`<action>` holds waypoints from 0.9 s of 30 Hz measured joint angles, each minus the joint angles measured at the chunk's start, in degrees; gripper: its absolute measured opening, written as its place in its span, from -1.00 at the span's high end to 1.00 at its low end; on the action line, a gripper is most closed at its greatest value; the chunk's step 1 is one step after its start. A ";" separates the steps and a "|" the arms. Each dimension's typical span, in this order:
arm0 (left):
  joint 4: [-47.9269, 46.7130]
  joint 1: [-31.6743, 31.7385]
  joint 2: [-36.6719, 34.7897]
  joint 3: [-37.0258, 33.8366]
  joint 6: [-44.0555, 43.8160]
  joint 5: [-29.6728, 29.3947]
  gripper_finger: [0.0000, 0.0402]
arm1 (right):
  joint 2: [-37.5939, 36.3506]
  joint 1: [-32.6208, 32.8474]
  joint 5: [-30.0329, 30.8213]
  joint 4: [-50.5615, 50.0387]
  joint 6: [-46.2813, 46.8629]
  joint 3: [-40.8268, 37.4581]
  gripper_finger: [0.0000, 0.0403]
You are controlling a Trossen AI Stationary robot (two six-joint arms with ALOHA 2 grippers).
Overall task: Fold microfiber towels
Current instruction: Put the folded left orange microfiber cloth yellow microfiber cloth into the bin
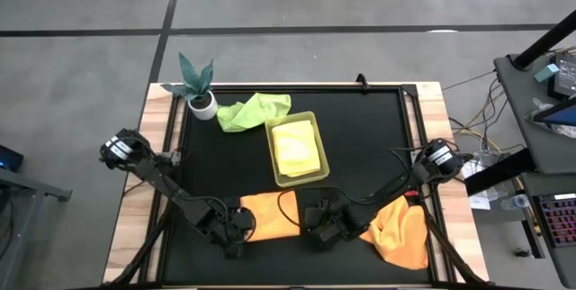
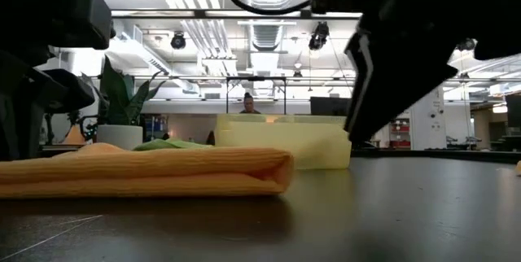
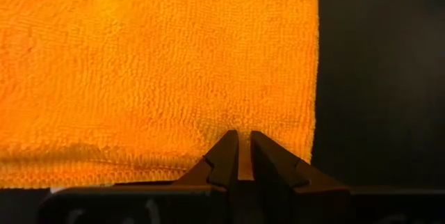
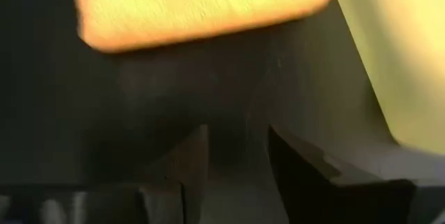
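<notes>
The left gripper pinches the folded fuzzy orange microfiber towel's edge, likely pinning the fold, while the right gripper hovers beside it, fingers apart, empty.

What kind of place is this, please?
Probably a lab or workshop: a black-topped table on bare concrete, a side bench with cables and electronics, and exposed ceiling ducts over an open hall.

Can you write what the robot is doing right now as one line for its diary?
step: folding orange towel | left tool: shut on its edge | right tool: open, empty, beside it | crumpled orange towel: waiting
</notes>
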 joint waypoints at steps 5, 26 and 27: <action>-0.53 0.02 -0.37 0.39 0.02 1.45 0.87 | -0.52 0.00 -0.34 -0.58 4.38 -0.87 0.28; -1.62 0.00 -6.30 1.43 -1.62 3.08 0.87 | -19.60 0.06 -5.40 30.61 22.21 -25.65 -0.35; -1.38 -0.01 -6.30 1.15 -1.90 3.17 0.87 | -19.83 -0.10 -6.05 34.72 23.84 -27.46 -0.37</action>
